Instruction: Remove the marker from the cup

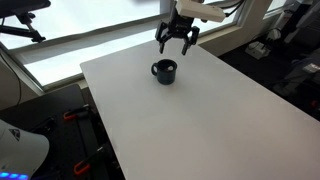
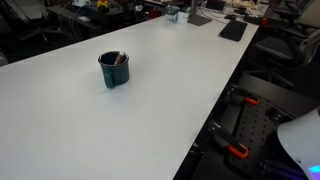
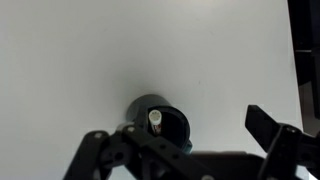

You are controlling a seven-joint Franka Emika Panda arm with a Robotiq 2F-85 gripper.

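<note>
The cup (image 1: 164, 72) is a small dark teal mug standing upright on the white table (image 1: 210, 120). It also shows in an exterior view (image 2: 114, 70) and in the wrist view (image 3: 165, 122). The marker (image 2: 120, 58) stands tilted inside the cup. From above, its pale end (image 3: 155, 119) leans against the cup's inner wall. My gripper (image 1: 176, 46) hangs open and empty a little above and behind the cup, touching nothing. In the wrist view its dark fingers (image 3: 178, 138) spread wide on either side of the cup.
The table's edges run close to the cup on one side (image 1: 90, 80). A dark flat pad (image 2: 232, 30) and small items lie at the table's far end. Chairs and black equipment (image 1: 290, 50) stand around the table. A white robot part (image 2: 300, 140) is beside it.
</note>
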